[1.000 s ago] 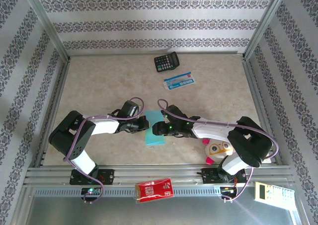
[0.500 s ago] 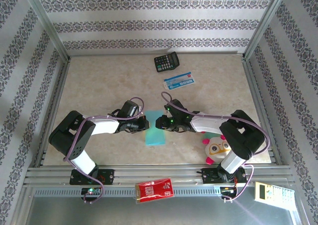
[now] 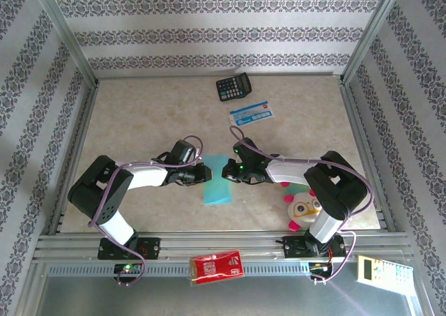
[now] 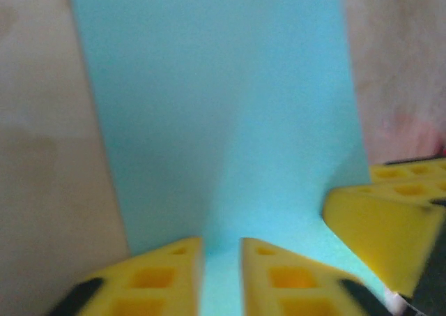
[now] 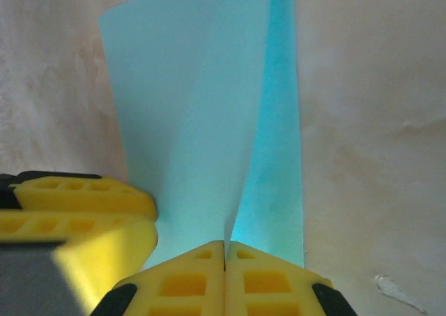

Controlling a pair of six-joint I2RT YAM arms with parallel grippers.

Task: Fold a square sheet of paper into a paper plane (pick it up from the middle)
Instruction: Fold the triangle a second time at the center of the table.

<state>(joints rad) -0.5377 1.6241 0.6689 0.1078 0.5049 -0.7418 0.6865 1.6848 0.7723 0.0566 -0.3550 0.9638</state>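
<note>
Near the middle of the beige marbled table (image 3: 139,121), a little toward 6 o'clock, lies the thin light turquoise sheet of paper (image 3: 217,190), flat at its far end and lifted into a slanting flap at its near end. At the sheet's 1 o'clock corner the right gripper (image 3: 227,169) has its yellow fingers (image 5: 268,281) pressed fully together, and the right wrist view shows them pinching a raised fold of the paper that runs straight into their seam (image 5: 224,260). At the 10 o'clock corner sits the left gripper (image 3: 203,174); in the left wrist view its jaws stand a narrow gap apart with turquoise paper showing through the gap (image 4: 221,260), so they straddle the sheet's edge without clamping it. At 12 o'clock on the table rests a black pocket calculator (image 3: 233,87), with a blue-and-white rectangular card (image 3: 251,113) just beside it toward 5 o'clock. A round white and pink owl toy (image 3: 304,208) lies at 4 o'clock from the sheet, beside the right arm.
</note>
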